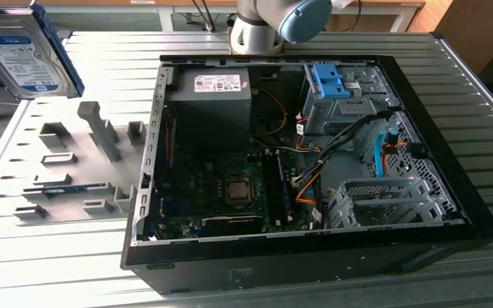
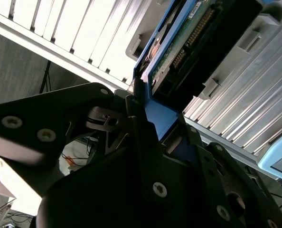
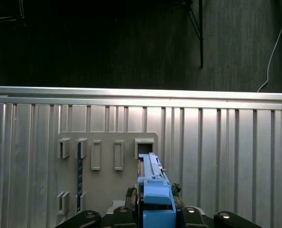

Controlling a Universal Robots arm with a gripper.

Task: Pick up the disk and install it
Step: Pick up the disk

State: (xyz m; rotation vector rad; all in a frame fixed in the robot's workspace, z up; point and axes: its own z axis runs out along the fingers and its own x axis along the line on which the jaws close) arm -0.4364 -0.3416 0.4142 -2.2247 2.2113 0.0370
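Blue-edged silver disk [image 1: 25, 54] hangs in the air, well apart from the open PC case [image 1: 452, 192], toward the exterior view's left, partly cut off at the frame edge. In the second wrist view the hand [image 2: 161, 124] pinches its blue bracket w/ the label side hidden. Grey slotted tray [image 1: 67, 167] lies beside the case on the bench [image 1: 49, 276].

Ribbed silver metal tabletop [image 1: 49, 276], brightly lit; dark grey floor [image 3: 108, 42] beyond its edge in the first wrist view; white cable [image 3: 274, 47] against that floor; brown wooden panel [image 1: 477, 29] at the exterior view's right.
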